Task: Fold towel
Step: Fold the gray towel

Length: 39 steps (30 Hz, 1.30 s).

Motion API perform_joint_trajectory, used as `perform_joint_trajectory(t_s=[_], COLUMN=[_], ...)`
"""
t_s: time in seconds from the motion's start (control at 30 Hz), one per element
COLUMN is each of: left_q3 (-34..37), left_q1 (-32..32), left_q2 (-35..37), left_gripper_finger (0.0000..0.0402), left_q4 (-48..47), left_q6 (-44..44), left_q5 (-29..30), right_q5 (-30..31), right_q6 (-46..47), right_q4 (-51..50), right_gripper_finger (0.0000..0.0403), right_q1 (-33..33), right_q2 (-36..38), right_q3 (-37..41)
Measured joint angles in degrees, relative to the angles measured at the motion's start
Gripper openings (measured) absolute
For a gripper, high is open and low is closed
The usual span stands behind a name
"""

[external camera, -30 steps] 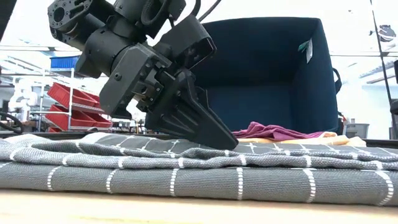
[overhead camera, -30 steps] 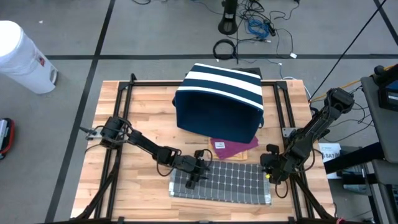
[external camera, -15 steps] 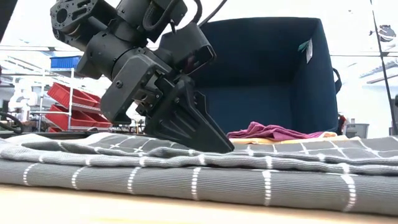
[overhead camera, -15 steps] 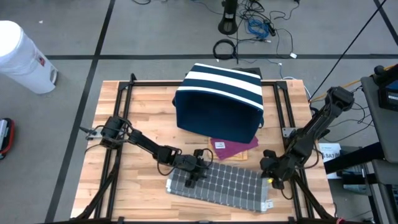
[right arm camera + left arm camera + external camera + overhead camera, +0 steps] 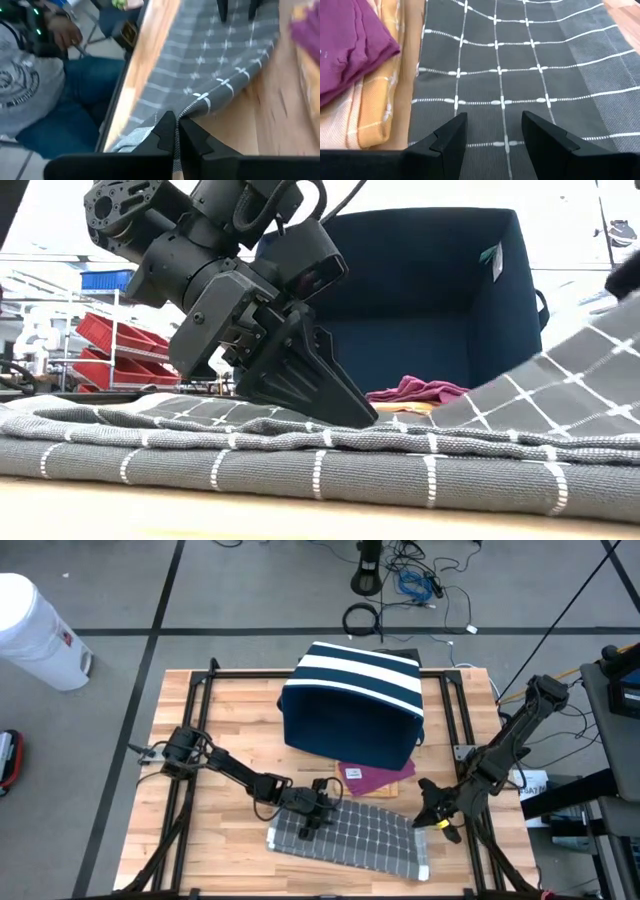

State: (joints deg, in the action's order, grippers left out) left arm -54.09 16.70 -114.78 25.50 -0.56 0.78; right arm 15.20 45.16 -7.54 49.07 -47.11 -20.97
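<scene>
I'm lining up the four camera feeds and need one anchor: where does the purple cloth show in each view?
High view: purple cloth just in front of the navy bin, behind the grey towel.
Low view: mid-picture, at the bin's mouth beyond the towel.
Left wrist view: upper left corner, on orange cloth.
Right wrist view: blurred purple at the right edge.
Shared landmark: the grey checked towel.

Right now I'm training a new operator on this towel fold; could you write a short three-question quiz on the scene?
1. True or false: the right gripper is shut on the grey checked towel.
2. The left gripper is: A) lifting the towel, B) open, fingers down on the towel, C) inside the navy bin.
3. What colour is the cloth in front of the bin?

Key: 1 true; 2 B; 3 purple.
</scene>
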Motion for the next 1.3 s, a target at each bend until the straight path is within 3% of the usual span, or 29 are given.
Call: perform_joint_trajectory(t_s=[0.23, 0.6, 1.13, 1.3], left_q3=[0.00, 0.00, 0.00, 0.00], left_q1=[-0.40, -1.06, -2.90, -2.56], left_q2=[0.00, 0.00, 0.00, 0.28], left_gripper_finger=[0.0195, 0.0195, 0.0195, 0.0195], left_q4=[1.50, 2.48, 5.04, 10.41], left_q6=[-1.39, -1.70, -4.35, -3.01], left_q5=[-0.02, -0.28, -0.67, -0.63], right_q5=[0.00, 0.00, -0.72, -2.14], right_q6=[-6.82, -8.97, -13.67, -17.07], right_q4=[8.00, 19.11, 43.24, 44.31], right_gripper_finger=[0.0000, 0.0000, 0.0000, 0.0000], right_q1=[-4.56, -14.54, -25.38, -27.37], right_q2=[0.24, -2.77, -17.60, -22.91], right_q3=[0.00, 0.00, -0.14, -5.00])
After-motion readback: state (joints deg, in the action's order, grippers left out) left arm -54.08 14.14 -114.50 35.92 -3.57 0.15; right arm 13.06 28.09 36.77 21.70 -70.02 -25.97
